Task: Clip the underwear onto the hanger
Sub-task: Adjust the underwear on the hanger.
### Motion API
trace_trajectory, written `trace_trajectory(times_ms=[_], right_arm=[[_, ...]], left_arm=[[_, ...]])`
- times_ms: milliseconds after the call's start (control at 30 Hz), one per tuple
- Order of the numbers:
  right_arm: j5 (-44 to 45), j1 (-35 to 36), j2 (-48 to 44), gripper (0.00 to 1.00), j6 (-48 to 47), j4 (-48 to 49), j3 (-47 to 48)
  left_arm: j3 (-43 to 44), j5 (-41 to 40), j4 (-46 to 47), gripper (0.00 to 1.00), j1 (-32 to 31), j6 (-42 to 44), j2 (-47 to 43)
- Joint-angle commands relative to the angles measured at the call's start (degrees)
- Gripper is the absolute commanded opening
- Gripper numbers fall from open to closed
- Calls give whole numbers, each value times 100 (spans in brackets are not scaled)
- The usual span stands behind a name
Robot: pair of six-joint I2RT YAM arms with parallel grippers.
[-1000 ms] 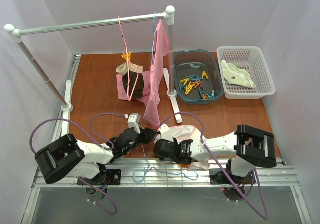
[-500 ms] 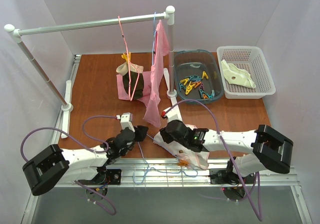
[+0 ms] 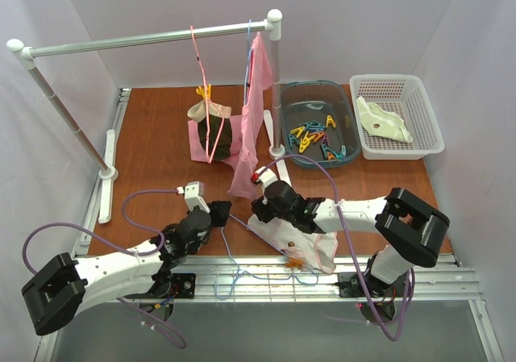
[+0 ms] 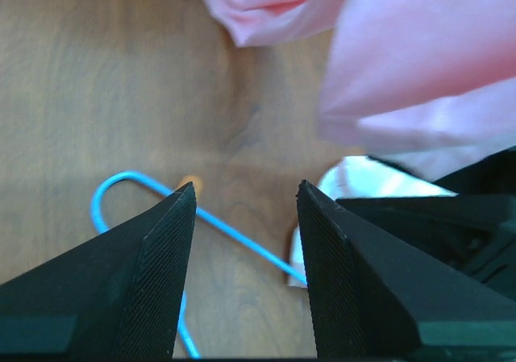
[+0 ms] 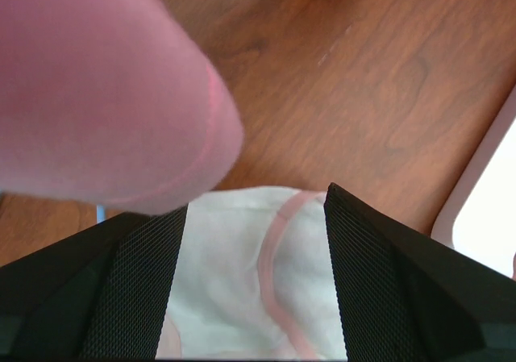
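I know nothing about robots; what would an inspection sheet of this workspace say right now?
Surface: brown wooden table, no spills seen.
Job's things: pale pink-edged fabric underwear flat near front edge; thin light-blue wire hanger lying by it.
Clutter: clear tub of coloured pegs; white mesh basket with cream garment; pink garment and dark olive underwear hanging from metal clothes rail.
Grippers: left gripper open over hanger; right gripper open over underwear.
Cables: purple cables loop from both arms.
Surroundings: white walls.
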Motion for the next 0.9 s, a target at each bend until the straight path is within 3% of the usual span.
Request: trace_trajectory(times_ms=[0,200,400,867], right_arm=[[-389,-79,147,61,-270,531,299],[-521,-114,253,61,-340,575,361],[-644,-140,437,61,-402,645,466],[-1302,-167,1166,61,-692,1067,861]], left_arm=[[268,-419,-1110,44,-21,-427,147],[296,-287,-1752,38,-30,-991,403],[295,-445,-1981,37,-30,-1018,165],[498,-560,-1016,39,-21,-825,956]])
